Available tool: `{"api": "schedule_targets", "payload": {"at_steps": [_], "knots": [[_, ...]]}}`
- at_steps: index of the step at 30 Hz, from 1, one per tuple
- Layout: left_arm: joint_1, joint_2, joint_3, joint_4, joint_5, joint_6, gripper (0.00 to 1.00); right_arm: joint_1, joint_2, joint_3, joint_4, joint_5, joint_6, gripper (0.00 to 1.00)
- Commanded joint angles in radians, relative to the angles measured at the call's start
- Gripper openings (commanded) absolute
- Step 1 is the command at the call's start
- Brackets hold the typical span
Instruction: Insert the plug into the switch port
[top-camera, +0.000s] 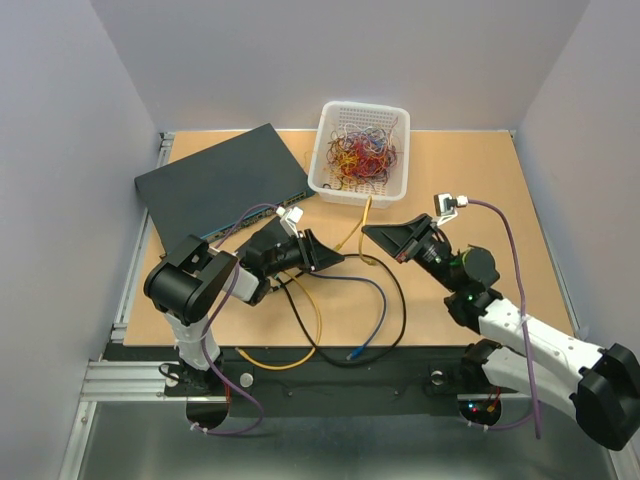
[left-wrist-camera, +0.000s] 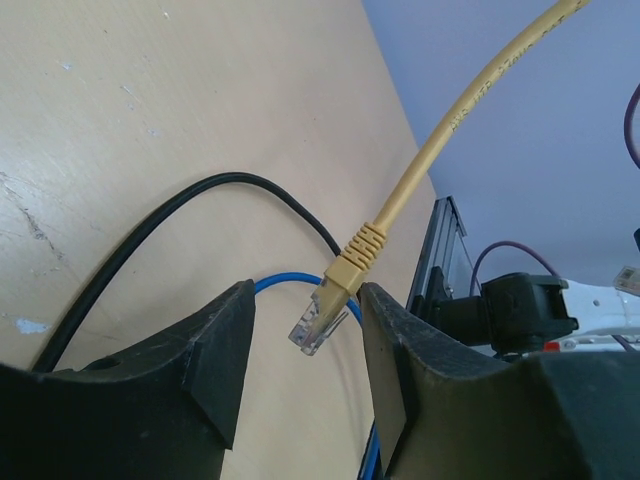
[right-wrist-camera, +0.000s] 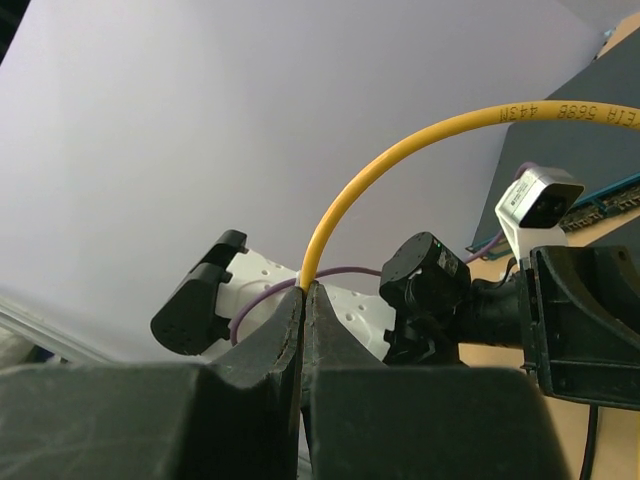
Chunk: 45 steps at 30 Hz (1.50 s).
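Observation:
The yellow cable (left-wrist-camera: 450, 125) ends in a clear plug (left-wrist-camera: 318, 325) with a yellow boot. The plug hangs between the fingers of my left gripper (left-wrist-camera: 305, 292), which is open; the boot is close to the right finger (left-wrist-camera: 385, 340). My right gripper (right-wrist-camera: 303, 290) is shut on the yellow cable (right-wrist-camera: 400, 150) further along, and the cable arcs from it toward the left arm. In the top view the two grippers, left (top-camera: 335, 258) and right (top-camera: 368, 232), face each other at mid-table. The small black box with the switch port is partly in view, under and behind the left gripper.
A large dark flat box (top-camera: 225, 180) lies at the back left, with a row of sockets along its near edge (right-wrist-camera: 610, 195). A white basket (top-camera: 325, 150) of coloured bands stands at the back. Black (top-camera: 400, 300), blue (top-camera: 370, 285) and yellow (top-camera: 300, 350) cables loop over the near table.

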Motion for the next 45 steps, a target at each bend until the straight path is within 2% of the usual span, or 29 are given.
{"api": "schedule_targets", "payload": {"at_steps": [1,6,9,10,12,13,16,18,19,20,21,22,23,24,25,26,28,31,33,35,36,39,42,45], "knots": [[0.004,-0.018,0.009,0.639,0.031,-0.006,0.53,-0.002,0.007,0.002,0.055,-0.026,0.009,0.0],[0.002,-0.017,0.02,0.659,0.047,-0.026,0.45,-0.002,0.047,0.007,0.057,-0.046,0.028,0.0],[0.002,-0.031,0.017,0.656,0.048,-0.029,0.35,0.0,0.044,-0.005,0.057,-0.045,0.029,0.0],[0.004,-0.04,0.013,0.655,0.048,-0.03,0.28,0.0,0.039,-0.008,0.056,-0.042,0.029,0.0],[0.005,-0.051,0.009,0.637,0.05,-0.033,0.21,-0.002,0.032,-0.014,0.057,-0.039,0.022,0.01],[0.004,-0.067,0.006,0.624,0.051,-0.032,0.13,0.0,0.024,-0.021,0.056,-0.039,0.01,0.0],[0.005,-0.125,0.0,0.493,0.033,-0.009,0.01,-0.002,-0.024,-0.03,0.017,-0.034,-0.055,0.0],[0.005,-0.17,-0.003,0.318,0.014,0.026,0.0,-0.002,-0.089,-0.004,-0.07,-0.025,-0.139,0.0],[0.005,-0.228,0.0,0.235,0.005,0.081,0.0,0.0,-0.112,0.074,-0.259,0.001,-0.274,0.06],[0.004,-0.261,0.017,0.137,-0.012,0.124,0.0,-0.002,-0.135,0.117,-0.379,0.029,-0.352,0.13],[0.001,-0.293,0.032,-0.099,-0.063,0.164,0.0,0.0,-0.175,0.172,-0.493,0.068,-0.43,0.25],[-0.001,-0.322,0.051,-0.224,-0.103,0.202,0.0,0.0,-0.189,0.215,-0.683,0.123,-0.558,0.47],[-0.002,-0.369,0.068,-0.338,-0.151,0.239,0.0,-0.002,-0.208,0.249,-0.755,0.241,-0.602,0.56],[-0.002,-0.382,0.1,-0.523,-0.232,0.282,0.0,0.0,-0.241,0.296,-0.83,0.304,-0.633,0.68],[-0.002,-0.402,0.109,-0.59,-0.263,0.299,0.0,-0.002,-0.263,0.308,-0.84,0.331,-0.679,0.73],[-0.001,-0.407,0.121,-0.679,-0.294,0.319,0.0,-0.002,-0.278,0.317,-0.842,0.343,-0.693,0.75],[-0.002,-0.417,0.111,-0.72,-0.3,0.322,0.0,0.0,-0.316,0.329,-0.84,0.331,-0.73,0.77],[-0.002,-0.443,0.072,-0.752,-0.297,0.321,0.0,-0.002,-0.335,0.357,-0.824,0.252,-0.803,0.77],[-0.002,-0.462,0.063,-0.798,-0.294,0.332,0.0,-0.002,-0.337,0.371,-0.808,0.138,-0.843,0.77],[-0.004,-0.474,0.069,-0.844,-0.289,0.359,0.0,-0.002,-0.299,0.398,-0.805,0.051,-0.888,0.78],[-0.008,-0.479,0.086,-0.9,-0.294,0.368,0.0,0.0,-0.236,0.406,-0.814,-0.042,-0.897,0.78],[-0.065,-0.492,0.111,-0.954,-0.326,0.375,0.0,0.004,-0.089,0.398,-0.814,-0.137,-0.903,0.74],[-0.125,-0.528,0.126,-0.988,-0.32,0.358,0.0,0.047,0.003,0.319,-0.775,-0.068,-0.975,0.73],[-0.149,-0.566,0.128,-1.043,-0.325,0.358,0.0,0.096,0.067,0.309,-0.759,-0.03,-1.033,0.73]]}}
